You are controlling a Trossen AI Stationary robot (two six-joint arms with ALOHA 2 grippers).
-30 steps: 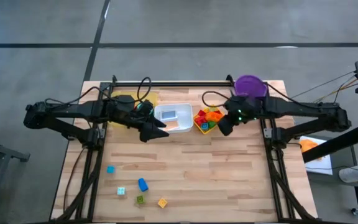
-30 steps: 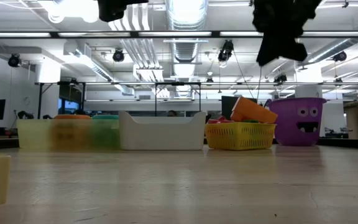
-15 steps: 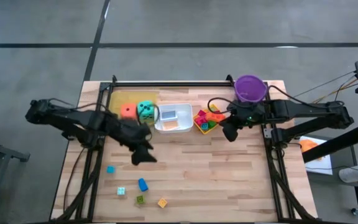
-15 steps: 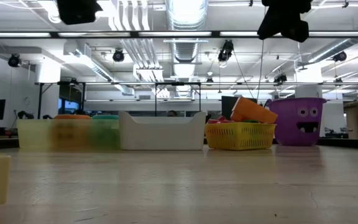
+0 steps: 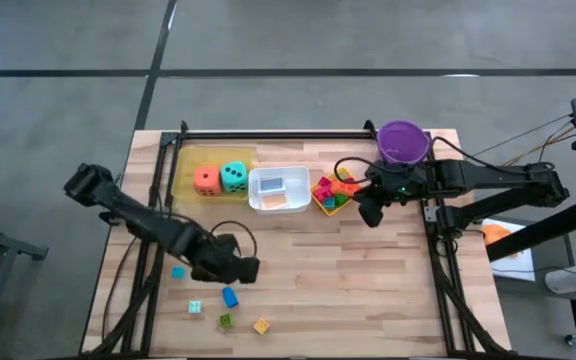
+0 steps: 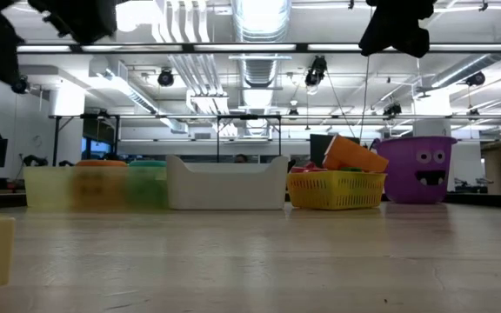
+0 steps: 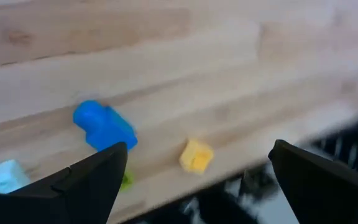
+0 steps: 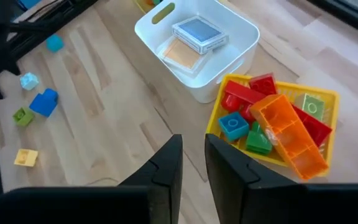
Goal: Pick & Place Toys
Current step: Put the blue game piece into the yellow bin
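Several small blocks lie loose on the wood near the table's front left: a light blue one (image 5: 177, 272), a cyan one (image 5: 195, 307), a blue one (image 5: 230, 297), a green one (image 5: 225, 320) and a yellow one (image 5: 261, 326). My left gripper (image 5: 246, 270) hangs wide open just above and to the far right of the blue block (image 7: 104, 126), pointing steeply down and touching nothing. An orange die (image 5: 206, 179) and a teal die (image 5: 233, 177) sit in the yellow tray (image 5: 183, 165). My right gripper (image 5: 367, 214) hovers by the yellow basket's near right corner, its fingers (image 8: 166, 168) almost together with nothing between them.
A white tray (image 5: 293, 203) holding flat cards stands at the far middle. Right of it stands the yellow basket (image 5: 317, 204), full of bright blocks, and then the purple bucket (image 5: 403, 142). Bare wood stretches across the middle and the near right of the table.
My left gripper has swung from over the trays at the far side toward the near edge and down, rolling its wrist as it went, and now hangs by the loose blocks. My right gripper rose a little beside the yellow basket, then kept still.
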